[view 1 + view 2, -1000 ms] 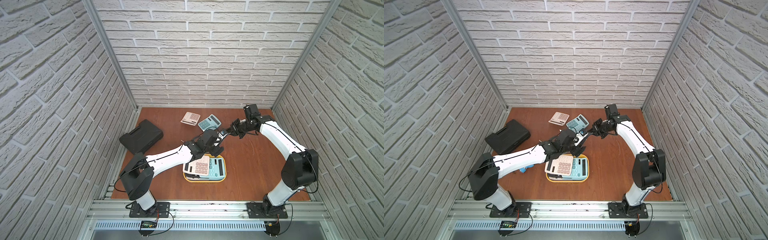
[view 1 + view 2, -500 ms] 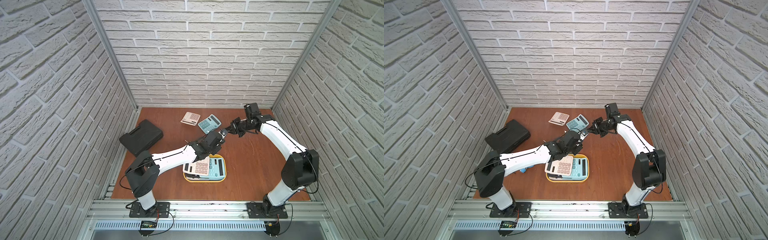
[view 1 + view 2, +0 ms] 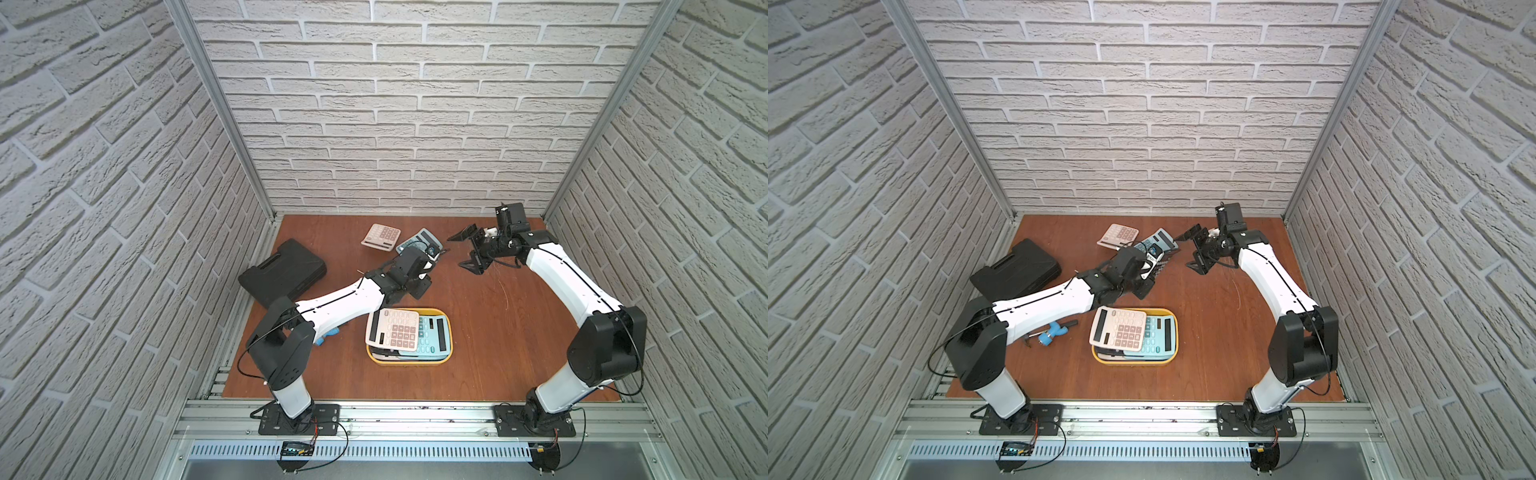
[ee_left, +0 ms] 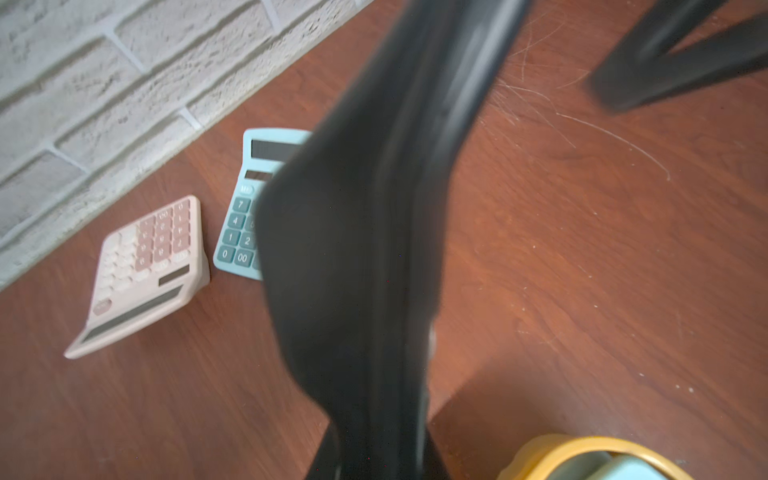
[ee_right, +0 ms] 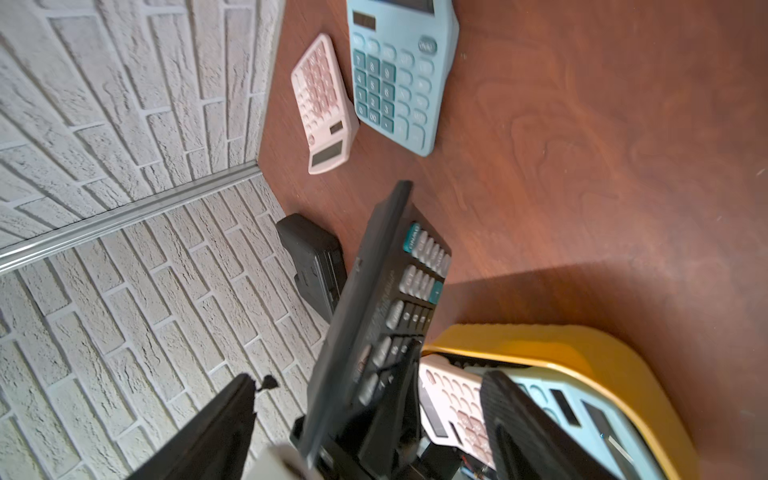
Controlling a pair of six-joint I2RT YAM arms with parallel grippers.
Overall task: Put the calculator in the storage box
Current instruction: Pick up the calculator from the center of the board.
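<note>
Calculator [image 5: 374, 299], black with grey keys, hangs tilted on edge above the table [image 3: 498, 332]. It is clamped in the left gripper [image 3: 429, 258], whose jaws are drawn tight on one end of it (a dark finger [image 5: 409, 370] lies across the keys). It is not in the storage box [image 3: 409, 362]: in both top views it sits beyond the box's far rim, near the far blue calculator [image 3: 417, 240], which lies flat towards the back wall. The right gripper [image 3: 457, 250] is just beside it, with its fingers [image 5: 515, 415] spread wide and holding nothing. The yellow box already holds a boxed blue calculator [image 3: 434, 338] and a pink calculator [image 3: 392, 330] that leans over its left rim. A far pink calculator [image 3: 380, 237] lies beside the far blue one. A black case [image 3: 284, 270] rests at the table's left edge, well apart from the rest
</note>
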